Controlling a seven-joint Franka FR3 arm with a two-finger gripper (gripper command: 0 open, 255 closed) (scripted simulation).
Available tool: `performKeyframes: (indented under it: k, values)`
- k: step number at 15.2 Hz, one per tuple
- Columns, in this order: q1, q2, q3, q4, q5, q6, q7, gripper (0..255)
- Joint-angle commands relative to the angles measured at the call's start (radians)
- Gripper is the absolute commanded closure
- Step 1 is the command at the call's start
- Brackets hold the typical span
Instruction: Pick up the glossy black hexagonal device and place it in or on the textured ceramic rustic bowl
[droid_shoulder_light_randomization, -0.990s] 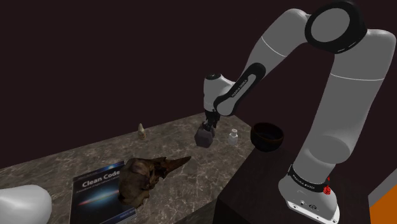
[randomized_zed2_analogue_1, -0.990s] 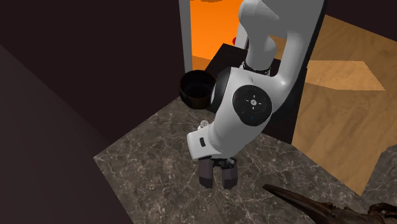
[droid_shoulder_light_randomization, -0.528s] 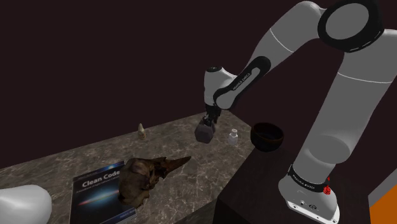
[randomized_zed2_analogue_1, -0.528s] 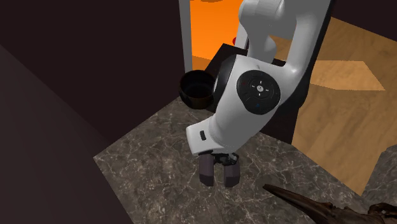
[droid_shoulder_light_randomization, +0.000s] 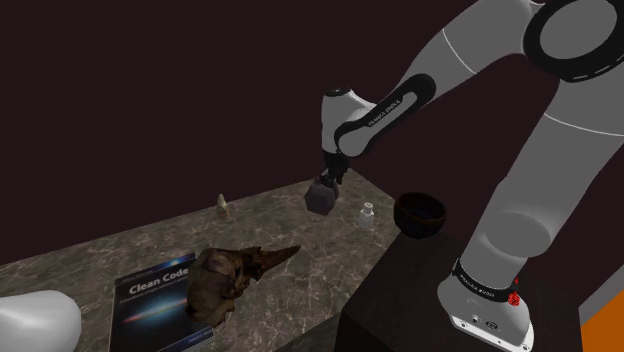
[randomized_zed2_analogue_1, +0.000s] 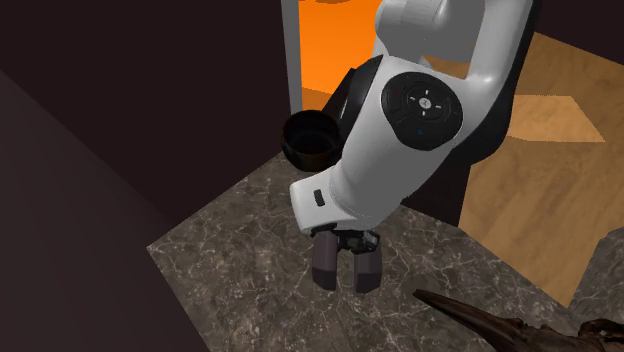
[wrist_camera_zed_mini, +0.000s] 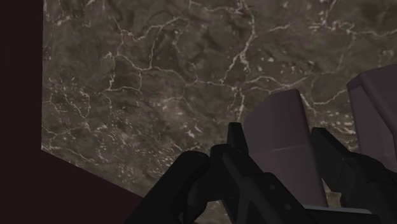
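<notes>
Pincer (randomized_zed2_analogue_1: 346, 281) hanging above the marbled counter (randomized_zed2_analogue_1: 240, 250), close to its far corner; impossible to tell whether clamped on anything. Judging by that height, probably carrying the device. So: hold the grip firm, pass well above the small white bottle (droid_shoulder_light_randomization: 367, 213), cross to the dark bowl (droid_shoulder_light_randomization: 420, 226) by the stand, lower close over the rim, then release. Device too dark against pincer and stone to make out shape or gloss.

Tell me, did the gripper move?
Yes. In the shoulder view the gripper rose: it was level with the small bottle, now higher.
</notes>
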Motion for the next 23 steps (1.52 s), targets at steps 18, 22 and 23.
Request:
performKeyframes:
  k: [18, 22, 23]
  values:
    - [0.014, -0.156, 0.001, 0.112, 0.064, -0.262, -0.073, 255]
    - [0.002, -0.234, -0.02, 0.067, 0.066, -0.29, -0.112, 255]
    - [-0.004, -0.268, -0.031, 0.038, 0.064, -0.292, -0.128, 255]
